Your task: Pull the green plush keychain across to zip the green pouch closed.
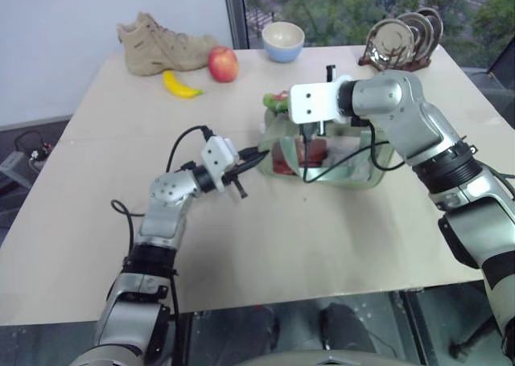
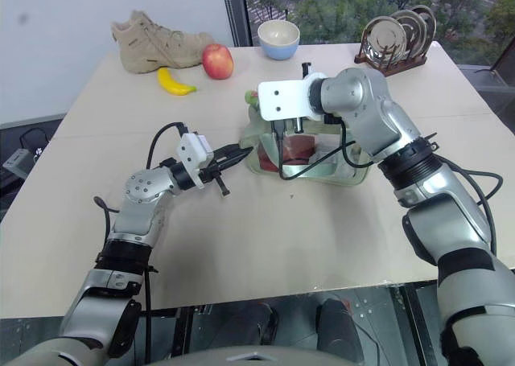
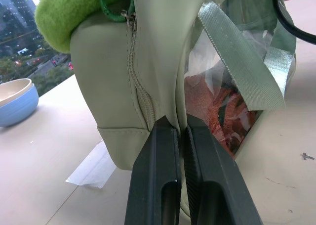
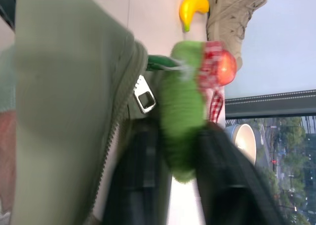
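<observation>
From the head view the green pouch sits mid-table with the left arm reaching level at its near end and the right arm bent over its top. The left wrist view has the left gripper pinched shut on the pouch's end seam, zipper not yet pulled across. The right wrist view's blurry, but the right gripper looks to be still closing on the green plush keychain, so the whole pull is probably still left.

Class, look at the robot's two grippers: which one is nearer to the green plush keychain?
Right. The right gripper is still closing on the green plush keychain; the left gripper pinches the green pouch at its end seam, below the keychain.
</observation>
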Controlling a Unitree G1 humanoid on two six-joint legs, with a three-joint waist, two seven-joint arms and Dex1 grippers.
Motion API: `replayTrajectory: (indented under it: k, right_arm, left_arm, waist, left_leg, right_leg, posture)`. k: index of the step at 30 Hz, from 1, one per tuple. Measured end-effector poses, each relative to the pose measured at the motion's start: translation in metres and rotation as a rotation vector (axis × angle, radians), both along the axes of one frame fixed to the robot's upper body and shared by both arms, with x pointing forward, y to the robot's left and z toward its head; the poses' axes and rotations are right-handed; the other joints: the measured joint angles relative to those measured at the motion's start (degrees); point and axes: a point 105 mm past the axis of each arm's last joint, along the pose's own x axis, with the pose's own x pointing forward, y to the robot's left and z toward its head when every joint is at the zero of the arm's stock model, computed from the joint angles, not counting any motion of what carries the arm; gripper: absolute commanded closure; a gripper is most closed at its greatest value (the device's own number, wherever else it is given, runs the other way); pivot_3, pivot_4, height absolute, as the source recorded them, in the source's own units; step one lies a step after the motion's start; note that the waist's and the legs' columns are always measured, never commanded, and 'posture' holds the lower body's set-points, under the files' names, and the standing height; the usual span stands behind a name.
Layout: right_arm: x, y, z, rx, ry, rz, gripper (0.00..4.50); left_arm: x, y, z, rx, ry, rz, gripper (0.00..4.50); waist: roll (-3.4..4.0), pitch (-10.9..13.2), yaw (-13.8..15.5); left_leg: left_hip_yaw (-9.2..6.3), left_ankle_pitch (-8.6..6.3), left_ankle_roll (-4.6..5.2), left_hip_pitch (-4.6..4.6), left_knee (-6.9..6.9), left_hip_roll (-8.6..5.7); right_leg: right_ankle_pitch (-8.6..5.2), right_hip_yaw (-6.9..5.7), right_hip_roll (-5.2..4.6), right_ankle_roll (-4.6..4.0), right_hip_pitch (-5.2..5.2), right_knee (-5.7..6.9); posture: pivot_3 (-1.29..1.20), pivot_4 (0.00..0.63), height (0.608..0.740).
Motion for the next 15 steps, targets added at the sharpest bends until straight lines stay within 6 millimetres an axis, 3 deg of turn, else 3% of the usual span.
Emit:
replayTrajectory:
  k: [7, 15]
  right_arm:
    - [-0.007, -0.004, 0.015, 0.147, 0.081, -0.057, 4.40]
    - [-0.008, -0.015, 0.016, 0.220, 0.135, -0.150, 4.40]
  left_arm:
    - [0.004, 0.000, 0.000, -0.005, 0.006, 0.051, 4.50]
    - [0.013, 0.000, -0.001, -0.023, 0.060, 0.119, 4.50]
  waist:
    - [0.01, 0.01, 0.10]
    - [0.02, 0.01, 0.07]
  left_leg:
    - [-0.02, 0.00, 0.00, -0.04, 0.01, 0.00]
    - [0.00, 0.00, 0.00, -0.07, 0.01, 0.00]
  right_leg:
    - [0.00, 0.01, 0.00, 0.00, -0.03, 0.02]
    - [0.00, 0.05, -0.02, 0.00, -0.06, 0.02]
  posture:
    - [0.00, 0.150, 0.740]
    - [0.00, 0.150, 0.740]
